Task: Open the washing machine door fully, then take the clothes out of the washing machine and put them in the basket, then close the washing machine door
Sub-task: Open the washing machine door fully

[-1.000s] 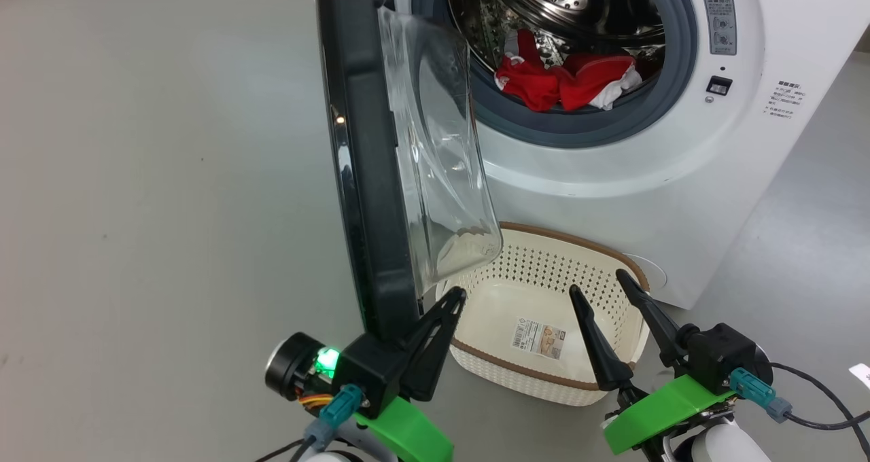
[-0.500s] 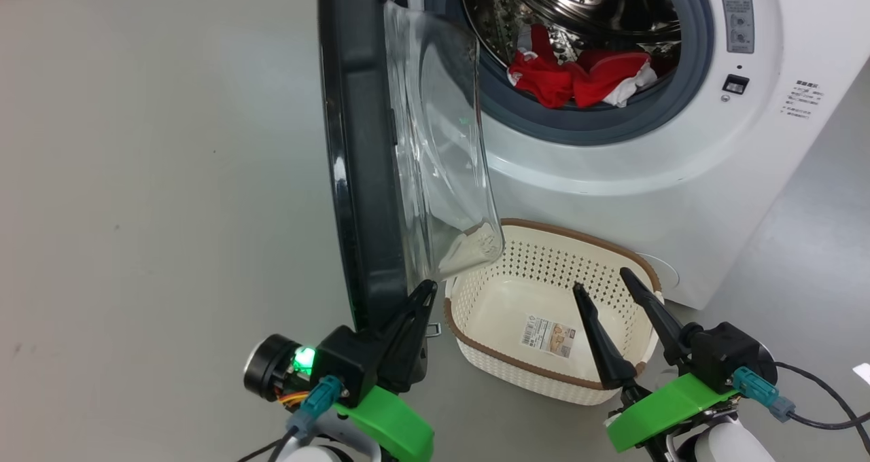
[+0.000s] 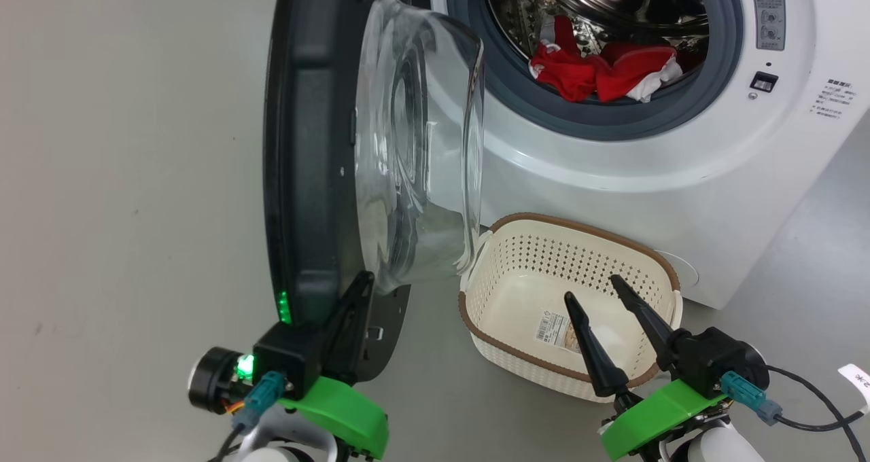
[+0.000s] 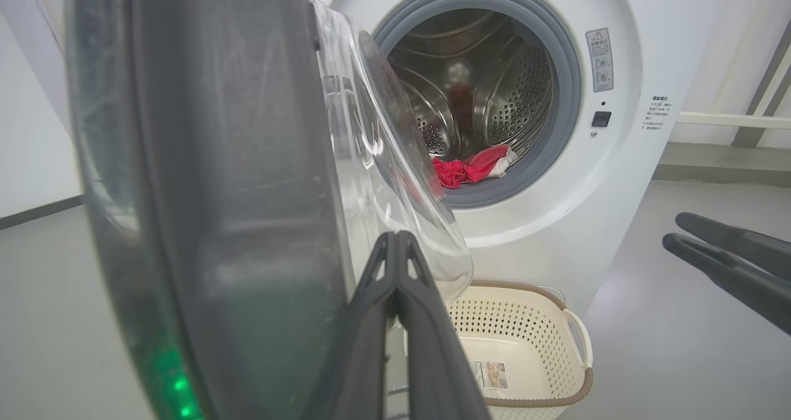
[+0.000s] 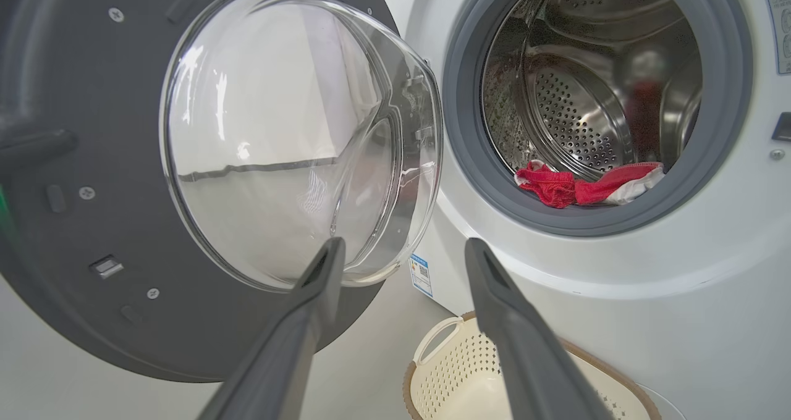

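Black fingers of the left pincer point(image 3: 366, 282) are pressed together on nothing. Their tips lie against the inner face of the washing machine door point(image 3: 306, 143) near its lower edge, at 12 o'clock from the wrist in the head view; how firmly they bear on it I cannot tell. Only a narrow tip meets glossy plastic, so the likely failure is a slip: the fingers could skate toward the glass bowl, and the door, not yet swung fully back, might drift shut. At 3 o'clock from that pincer the basket point(image 3: 584, 226) sits on the floor just beside the bowl, with the right pincer point(image 3: 591, 287) spread and empty above it; a returning door would sweep toward both. The clothes point(image 3: 598, 75) lie at the drum's front lip in the washing machine point(image 3: 612, 170), at 1 o'clock. Reaching for them too early risks an arm catching the door.
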You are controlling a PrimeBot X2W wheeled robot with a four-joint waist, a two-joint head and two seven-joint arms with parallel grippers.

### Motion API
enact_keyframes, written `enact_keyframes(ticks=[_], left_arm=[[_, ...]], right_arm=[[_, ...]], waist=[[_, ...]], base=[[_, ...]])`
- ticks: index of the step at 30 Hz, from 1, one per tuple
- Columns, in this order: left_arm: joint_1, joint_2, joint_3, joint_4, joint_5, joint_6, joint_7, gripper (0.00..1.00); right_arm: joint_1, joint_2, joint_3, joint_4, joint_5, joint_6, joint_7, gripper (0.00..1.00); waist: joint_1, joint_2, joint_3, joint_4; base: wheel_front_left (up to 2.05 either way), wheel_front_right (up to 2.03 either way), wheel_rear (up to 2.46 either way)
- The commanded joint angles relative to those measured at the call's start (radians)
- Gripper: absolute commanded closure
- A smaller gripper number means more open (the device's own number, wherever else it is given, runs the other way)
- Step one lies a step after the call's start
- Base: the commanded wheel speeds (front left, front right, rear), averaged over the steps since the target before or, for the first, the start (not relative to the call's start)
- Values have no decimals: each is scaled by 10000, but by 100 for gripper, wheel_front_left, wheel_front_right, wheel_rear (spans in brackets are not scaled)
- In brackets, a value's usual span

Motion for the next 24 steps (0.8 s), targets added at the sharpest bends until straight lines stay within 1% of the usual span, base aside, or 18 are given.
enact_keyframes(ticks=[1,14,19,24], left_arm=[[-58,368,670,-300,-90,284,-47,100],[264,733,1831,-351,-525,1024,-409,100],[306,794,2312,-390,-770,1257,-644,100],[276,842,2768,-265,-1053,1380,-931,100]], right_arm=[[-237,36,302,-142,-106,65,-65,0],[-386,36,475,42,-379,65,-65,0],[-439,36,467,106,-581,65,-65,0],[-512,36,425,105,-752,65,-65,0]], waist=[[0,-1,51,19],[0,-1,234,26],[0,-1,416,31],[0,-1,623,35]], base=[[0,0,0],[0,0,0],[0,0,0],[0,0,0]])
